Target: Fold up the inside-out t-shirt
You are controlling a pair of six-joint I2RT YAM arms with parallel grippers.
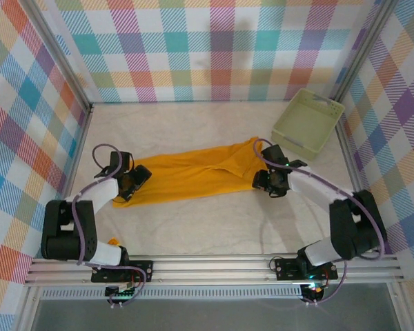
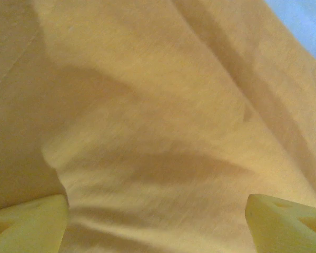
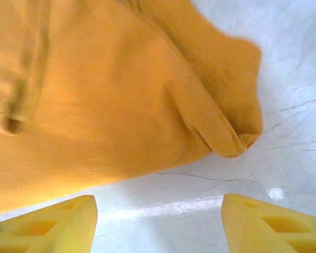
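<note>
From above and behind the arm bases [image 1: 121, 265], the fixed camera looks down on the whole table [image 1: 193, 227]. Both wrist cameras hang very close: the left faces the mustard-orange t-shirt [image 2: 158, 105], the right its hemmed edge and table; the overhead view shares both spots.

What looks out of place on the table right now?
Only the t-shirt: it lies as a long, rumpled band across the table, slanting toward the pale green basket, with a hemmed edge folded over at that end. Nothing looks spilled or damaged.
</note>
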